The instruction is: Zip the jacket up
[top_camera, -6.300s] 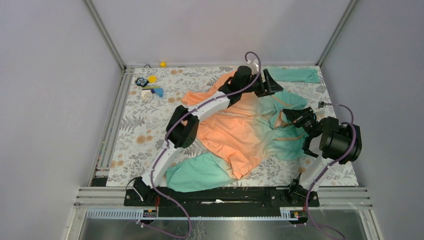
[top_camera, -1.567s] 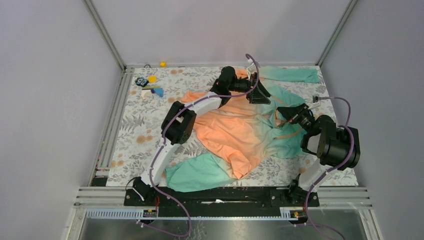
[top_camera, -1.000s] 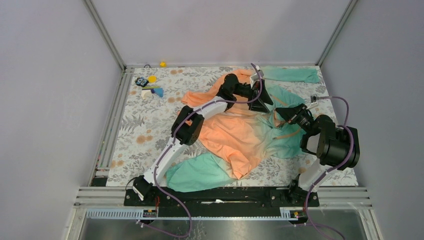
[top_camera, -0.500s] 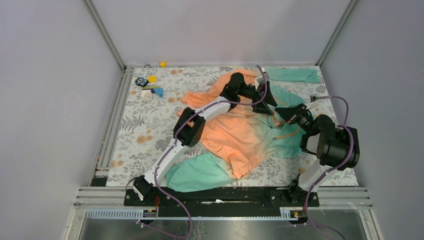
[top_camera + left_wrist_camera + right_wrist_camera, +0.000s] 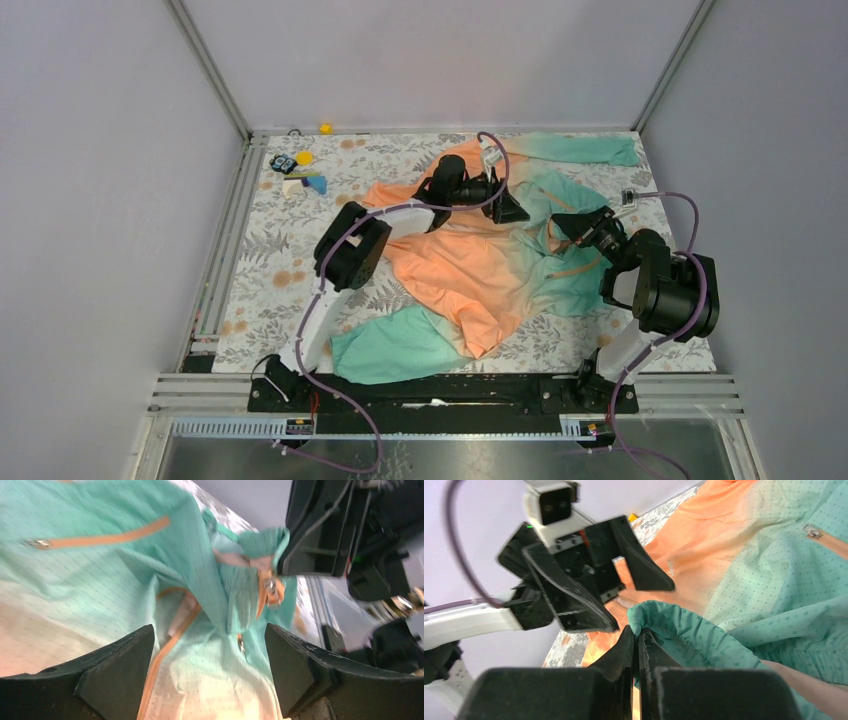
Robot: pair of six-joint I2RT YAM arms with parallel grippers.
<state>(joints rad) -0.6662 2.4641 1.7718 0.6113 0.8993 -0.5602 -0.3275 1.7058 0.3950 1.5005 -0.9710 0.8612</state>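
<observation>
Jacket (image 5: pixel 470 265) crumpled across the table (image 5: pixel 290 270), teal hem toward the right side. Hem edge pinched between pressed-together right fingers (image 5: pixel 619 660). Left fingers (image 5: pixel 115 675) spread wider than a moment ago, drawn back from that pinch, gripping nothing. Zipper (image 5: pixel 264 592) judged not yet joined; fresh approach needed.

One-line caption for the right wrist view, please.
The right gripper pinches a teal fold of the jacket; the open left gripper faces it close by.
</observation>
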